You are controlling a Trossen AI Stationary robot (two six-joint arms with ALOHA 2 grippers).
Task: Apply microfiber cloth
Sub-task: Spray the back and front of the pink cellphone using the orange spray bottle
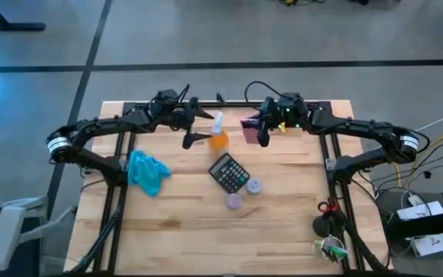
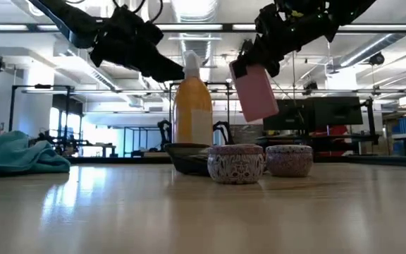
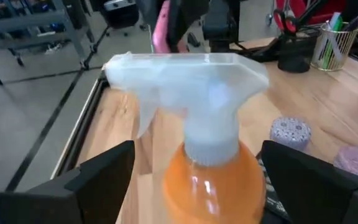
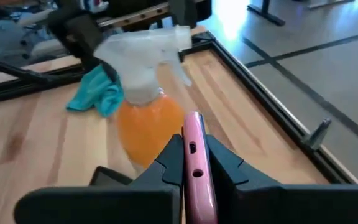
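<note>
The teal-blue microfiber cloth (image 1: 146, 171) lies crumpled on the table's left part, and no gripper touches it; it also shows in the low view (image 2: 16, 156). An orange spray bottle (image 1: 218, 138) with a white trigger head stands upright at the table's far middle. My left gripper (image 1: 204, 128) is open, with one finger on either side of the bottle's shoulder (image 3: 213, 180) and a gap showing beside each. My right gripper (image 1: 260, 131), just right of the bottle, is shut on a flat pink slab (image 2: 254, 92). My right gripper pinches the pink slab's two flat faces between its two fingers, with the slab's thin edge (image 4: 193, 146) and its two small holes showing between them. The fingers come at it from above. The slab hangs below them, tilted and clear of the table.
A black calculator (image 1: 228, 173) lies near the middle, with two small patterned tins (image 1: 254, 185) (image 1: 234, 201) beside it. A light mesh cup of pens and a black holder with red scissors (image 1: 328, 223) stand at the near right. Bare wood lies between the cloth and the calculator.
</note>
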